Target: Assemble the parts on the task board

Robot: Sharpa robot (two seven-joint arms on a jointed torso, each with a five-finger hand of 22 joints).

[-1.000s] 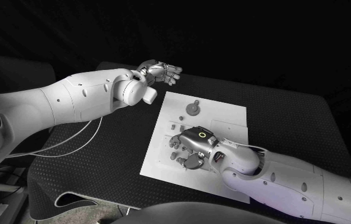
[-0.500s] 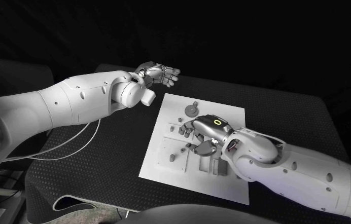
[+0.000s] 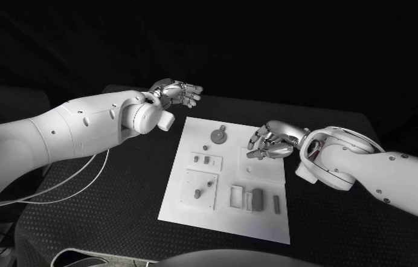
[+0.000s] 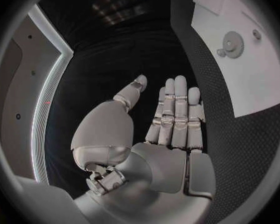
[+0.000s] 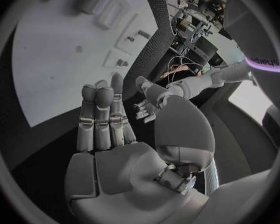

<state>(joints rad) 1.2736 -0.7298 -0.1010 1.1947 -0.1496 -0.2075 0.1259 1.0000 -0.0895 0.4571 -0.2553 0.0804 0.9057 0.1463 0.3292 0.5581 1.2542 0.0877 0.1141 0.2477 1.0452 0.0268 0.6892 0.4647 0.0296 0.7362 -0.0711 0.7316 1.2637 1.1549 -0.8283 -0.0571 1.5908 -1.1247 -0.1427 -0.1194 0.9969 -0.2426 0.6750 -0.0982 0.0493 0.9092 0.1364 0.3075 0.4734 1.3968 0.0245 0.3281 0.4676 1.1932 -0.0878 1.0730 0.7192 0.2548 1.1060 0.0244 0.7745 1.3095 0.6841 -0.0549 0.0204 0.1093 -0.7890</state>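
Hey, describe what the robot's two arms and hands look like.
Both arms are smooth white shells with rounded joints. The left hand and right hand are silver metal with jointed fingers and pale fingertips. Thin white cables trail below the left arm.

The right hand [image 3: 272, 141] has pulled off the task board [image 3: 228, 218] — a second ago its fingers lay spread over the parts in the middle of the plate, and now they hang above the board's right edge, holding nothing, curled loosely with their tips toward the gear [image 3: 218, 136]. With the hand gone, the small frames and blocks [image 3: 254, 199] that sat under its fingers lie uncovered. The left hand [image 3: 176, 91] has shifted a little — its fingers are still extended and close together, beyond the board's far left corner.
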